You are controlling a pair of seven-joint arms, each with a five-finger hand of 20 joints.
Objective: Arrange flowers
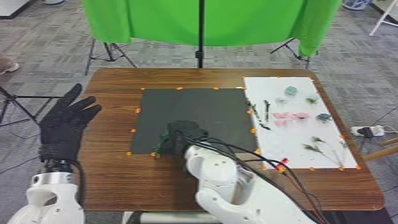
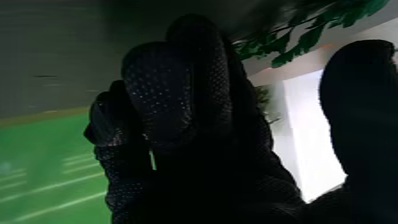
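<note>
In the head view my right hand is over the lower middle of the black mat, with green leaves close beside it. My left hand is open at the table's left edge, fingers spread. On the white sheet lie pink flowers, a pale blue-green flower, a teal flower, dark stems and thin green sprigs. The right wrist view has my right hand only part open, its thumb apart from the fingers, with green leaves beyond the fingertips.
Orange tape marks edge the mat and sheet on the brown table. A small red object is by the sheet's near edge, beside my right arm's cables. Behind the table hang a green cloth and a black stand pole.
</note>
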